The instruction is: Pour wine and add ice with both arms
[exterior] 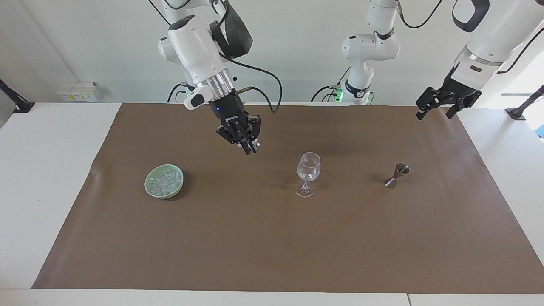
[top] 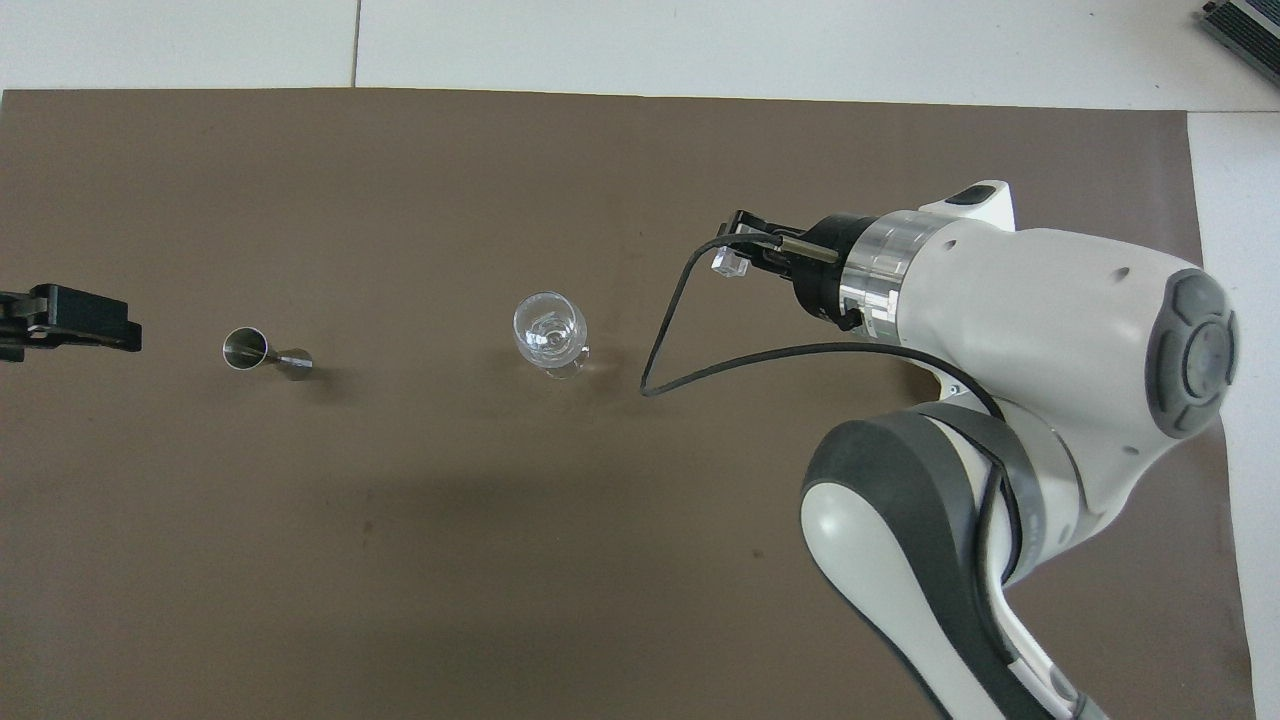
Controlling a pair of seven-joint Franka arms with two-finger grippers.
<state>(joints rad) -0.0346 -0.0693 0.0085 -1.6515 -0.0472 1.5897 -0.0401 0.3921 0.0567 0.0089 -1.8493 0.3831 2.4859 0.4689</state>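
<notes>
A single ice cube [top: 729, 262] is sitting pinched between the fingertips of the right pincer [exterior: 250, 148], which is closed on it and hanging in the air over bare brown mat [exterior: 272, 255], between the green bowl [exterior: 149, 189] and the wine glass [exterior: 308, 174]. The rest of the ice [exterior: 164, 182] is lying heaped in that bowl, toward the right arm's end of the tabletop [exterior: 46, 170].

The risk is judged to be in the cube itself: it is small, glassy and probably slick, and only its edge seems to be caught, so a jolt could be letting it slip out over the mat short of the glass. The glass is also standing on a thin stem, with a narrow mouth; a release off centre could be bouncing the cube off the rim, and a low approach could be knocking the glass over.

Further out, the metal jigger [exterior: 397, 175] is standing beside the glass toward the left arm's end. The left pincer [exterior: 440, 106] is waiting, spread wide and holding nothing, raised over the mat's edge at that end.
</notes>
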